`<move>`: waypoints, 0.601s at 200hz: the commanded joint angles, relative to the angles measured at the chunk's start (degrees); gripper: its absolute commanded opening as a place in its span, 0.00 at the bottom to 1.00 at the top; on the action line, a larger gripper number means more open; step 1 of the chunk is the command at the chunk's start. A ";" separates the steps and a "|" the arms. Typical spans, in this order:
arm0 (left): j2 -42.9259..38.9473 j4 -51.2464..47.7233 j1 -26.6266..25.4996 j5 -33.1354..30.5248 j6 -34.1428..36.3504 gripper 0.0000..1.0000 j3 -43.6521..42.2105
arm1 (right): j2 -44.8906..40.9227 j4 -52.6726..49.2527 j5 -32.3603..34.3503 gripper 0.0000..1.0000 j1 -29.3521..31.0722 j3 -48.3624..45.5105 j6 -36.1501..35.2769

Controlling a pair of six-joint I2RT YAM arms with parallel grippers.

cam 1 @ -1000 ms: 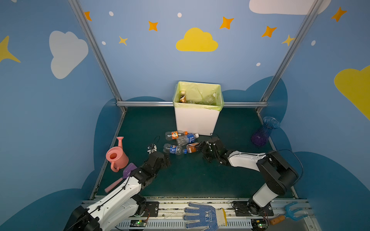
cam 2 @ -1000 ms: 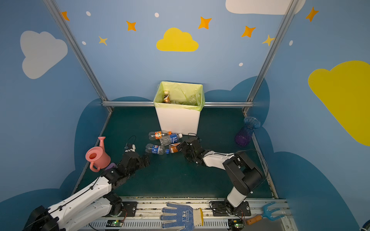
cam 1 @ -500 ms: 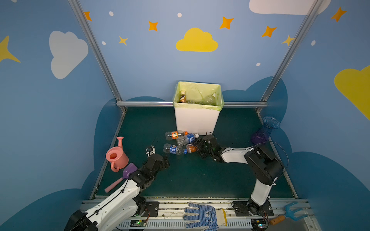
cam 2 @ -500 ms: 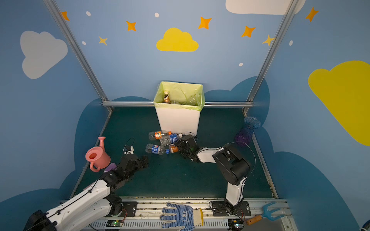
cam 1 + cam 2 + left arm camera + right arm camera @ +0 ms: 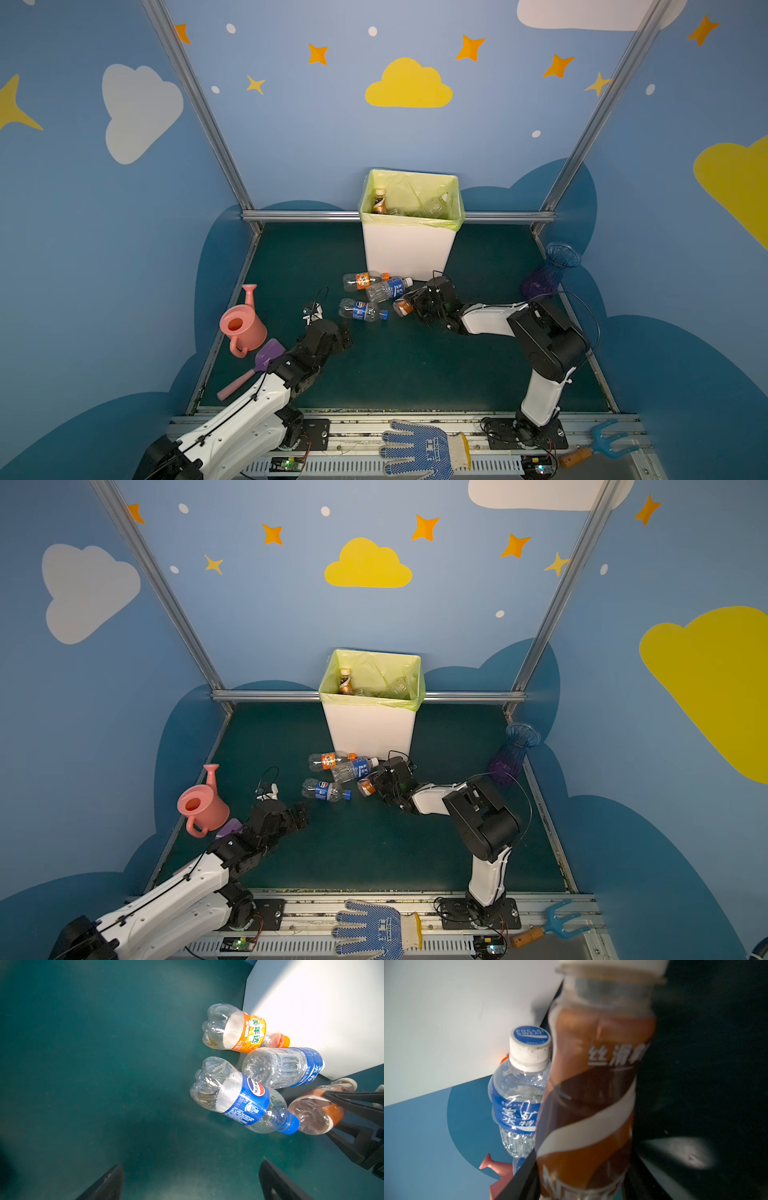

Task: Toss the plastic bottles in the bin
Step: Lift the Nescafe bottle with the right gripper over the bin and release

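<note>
The right gripper (image 5: 409, 305) pinches the brown bottle (image 5: 311, 1113) across its label, one finger on each side, low on the desk (image 5: 415, 374) just in front of the bin (image 5: 407, 253). Whether the bottle is clear of the desk I cannot tell.

The grip probably needs to be firm before any lift, since the smooth, round body could roll out of a loose pinch. A straight rise comes first. The white-cap bottle (image 5: 388, 287) lies just beside the brown one and the blue-cap bottle (image 5: 361, 311) is near its base, so a sideways sweep would scatter them. The bin is tall, so the bottle should clear the bagged rim with margin before it is released over the opening, where other bottles already lie.

The right arm reaches low and long, with its forearm almost level and its elbow raised well back. The left arm also stretches forward and low. The left gripper (image 5: 192, 1164) is spread wide and empty, aimed at the blue-cap bottle but apart from it. The orange bottle (image 5: 360, 280) rests against the bin's foot.
</note>
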 commanded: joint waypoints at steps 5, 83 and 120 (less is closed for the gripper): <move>0.33 0.44 -0.03 -0.79 0.31 1.00 -0.01 | -2.81 -3.59 1.35 0.46 -0.90 -2.53 -2.55; 1.61 1.66 0.43 -2.00 1.89 1.00 0.76 | -28.69 -24.16 9.07 0.44 -3.51 6.17 -27.08; 4.13 3.55 1.16 -1.00 1.59 1.00 1.51 | -44.41 -33.12 17.27 0.46 -7.56 19.86 -44.30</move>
